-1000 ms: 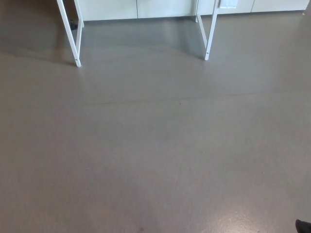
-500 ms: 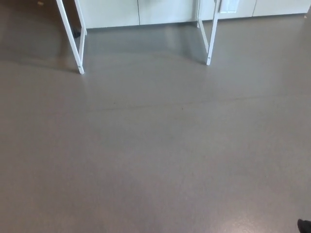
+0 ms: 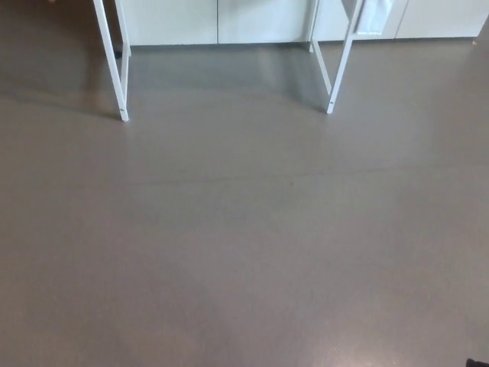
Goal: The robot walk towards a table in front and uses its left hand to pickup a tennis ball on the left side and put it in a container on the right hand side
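Head view is looking down at a grey floor (image 3: 244, 252), with the left leg (image 3: 114, 76) standing upper left, pale cabinets (image 3: 172, 19) running behind, and the right leg (image 3: 341, 69) slanting upper right. Only the tip of the right robot hand is showing, so I cannot tell their state. I cannot tell where the ball is lying.

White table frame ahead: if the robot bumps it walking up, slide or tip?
Probably slides rather than tips: the thin white legs stand on a smooth, slightly glossy floor. Likely light, since the tubes look slim. The tabletop and its load are out of view, so tipping risk is unclear.
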Available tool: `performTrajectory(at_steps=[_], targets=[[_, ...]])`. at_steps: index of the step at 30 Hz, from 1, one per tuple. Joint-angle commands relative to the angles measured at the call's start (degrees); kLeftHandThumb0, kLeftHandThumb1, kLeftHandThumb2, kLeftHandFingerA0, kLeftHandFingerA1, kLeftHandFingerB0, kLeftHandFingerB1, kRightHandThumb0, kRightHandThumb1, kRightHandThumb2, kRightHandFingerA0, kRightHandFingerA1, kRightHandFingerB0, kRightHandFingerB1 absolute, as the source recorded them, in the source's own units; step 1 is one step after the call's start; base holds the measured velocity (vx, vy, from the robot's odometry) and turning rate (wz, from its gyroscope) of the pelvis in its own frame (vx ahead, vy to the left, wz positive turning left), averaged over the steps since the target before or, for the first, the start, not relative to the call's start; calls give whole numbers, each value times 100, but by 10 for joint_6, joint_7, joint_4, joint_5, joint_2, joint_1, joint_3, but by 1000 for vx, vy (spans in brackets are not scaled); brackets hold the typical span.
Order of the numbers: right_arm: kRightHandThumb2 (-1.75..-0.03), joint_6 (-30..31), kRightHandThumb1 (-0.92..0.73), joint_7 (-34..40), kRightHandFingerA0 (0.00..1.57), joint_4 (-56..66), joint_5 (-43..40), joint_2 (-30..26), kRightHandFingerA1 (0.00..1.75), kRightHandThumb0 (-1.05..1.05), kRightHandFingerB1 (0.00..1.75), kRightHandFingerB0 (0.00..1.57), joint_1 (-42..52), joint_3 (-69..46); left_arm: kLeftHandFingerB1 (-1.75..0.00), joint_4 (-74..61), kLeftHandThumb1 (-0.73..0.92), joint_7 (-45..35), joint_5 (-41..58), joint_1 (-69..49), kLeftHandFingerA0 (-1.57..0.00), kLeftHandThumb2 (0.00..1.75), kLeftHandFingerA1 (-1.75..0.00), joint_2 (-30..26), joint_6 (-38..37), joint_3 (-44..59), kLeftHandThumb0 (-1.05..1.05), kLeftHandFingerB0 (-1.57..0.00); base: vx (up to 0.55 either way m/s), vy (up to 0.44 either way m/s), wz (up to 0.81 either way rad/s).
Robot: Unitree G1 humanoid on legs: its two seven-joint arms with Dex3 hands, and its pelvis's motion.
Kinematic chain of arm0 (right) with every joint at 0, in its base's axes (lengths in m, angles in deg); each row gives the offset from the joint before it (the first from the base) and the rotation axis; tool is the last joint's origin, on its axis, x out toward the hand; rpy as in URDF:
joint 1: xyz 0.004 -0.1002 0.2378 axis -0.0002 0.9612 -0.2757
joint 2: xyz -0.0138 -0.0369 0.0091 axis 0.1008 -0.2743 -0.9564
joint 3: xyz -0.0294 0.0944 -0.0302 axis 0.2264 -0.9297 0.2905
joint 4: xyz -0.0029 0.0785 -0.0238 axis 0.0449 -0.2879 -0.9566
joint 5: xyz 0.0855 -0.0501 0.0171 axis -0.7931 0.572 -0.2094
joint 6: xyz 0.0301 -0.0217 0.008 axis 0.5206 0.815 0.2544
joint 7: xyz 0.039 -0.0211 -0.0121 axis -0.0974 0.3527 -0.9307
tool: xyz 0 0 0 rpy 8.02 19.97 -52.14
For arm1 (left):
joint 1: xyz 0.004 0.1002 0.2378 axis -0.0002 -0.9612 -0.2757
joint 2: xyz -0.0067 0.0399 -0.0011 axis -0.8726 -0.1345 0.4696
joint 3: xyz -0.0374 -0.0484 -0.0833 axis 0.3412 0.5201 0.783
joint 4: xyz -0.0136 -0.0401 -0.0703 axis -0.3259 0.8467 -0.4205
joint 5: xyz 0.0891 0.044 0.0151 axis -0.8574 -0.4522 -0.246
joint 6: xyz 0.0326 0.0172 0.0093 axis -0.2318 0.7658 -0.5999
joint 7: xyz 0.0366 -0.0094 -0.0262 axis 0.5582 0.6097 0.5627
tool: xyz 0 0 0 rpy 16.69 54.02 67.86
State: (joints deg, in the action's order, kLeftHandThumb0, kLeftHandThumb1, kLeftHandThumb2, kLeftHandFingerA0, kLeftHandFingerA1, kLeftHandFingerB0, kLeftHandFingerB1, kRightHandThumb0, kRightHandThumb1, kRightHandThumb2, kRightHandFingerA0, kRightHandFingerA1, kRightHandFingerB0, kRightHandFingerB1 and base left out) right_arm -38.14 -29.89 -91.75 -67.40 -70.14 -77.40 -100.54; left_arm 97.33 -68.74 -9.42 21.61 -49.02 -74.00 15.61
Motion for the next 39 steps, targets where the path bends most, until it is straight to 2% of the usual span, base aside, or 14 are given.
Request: performTrajectory(at_steps=[1,13,29,39], targets=[[-88,-12,-44,-5,31,-4,-2,-14,57,-28,45,6,9,-1,-31,14,66,3,-3,0,-39,59,-37,-4,-28,-4,-25,-26,187,-80,8],[-88,-12,-43,0,35,-12,7,-20,58,-29,46,8,10,10,-31,10,68,1,-9,2,-39,60,-37,-12,-28,-17,-26,-26,240,-100,12],[-88,-16,-43,6,34,-2,5,-21,58,-29,46,8,20,15,-32,10,69,4,-8,-2,-42,60,-38,-13,-34,-25,-28,-27,265,132,-4],[-87,-17,-42,4,34,-2,3,-19,58,-31,46,7,22,16,-33,19,68,5,-6,3,-42,60,-40,-13,-38,-24,-29,-29,327,-106,23]])
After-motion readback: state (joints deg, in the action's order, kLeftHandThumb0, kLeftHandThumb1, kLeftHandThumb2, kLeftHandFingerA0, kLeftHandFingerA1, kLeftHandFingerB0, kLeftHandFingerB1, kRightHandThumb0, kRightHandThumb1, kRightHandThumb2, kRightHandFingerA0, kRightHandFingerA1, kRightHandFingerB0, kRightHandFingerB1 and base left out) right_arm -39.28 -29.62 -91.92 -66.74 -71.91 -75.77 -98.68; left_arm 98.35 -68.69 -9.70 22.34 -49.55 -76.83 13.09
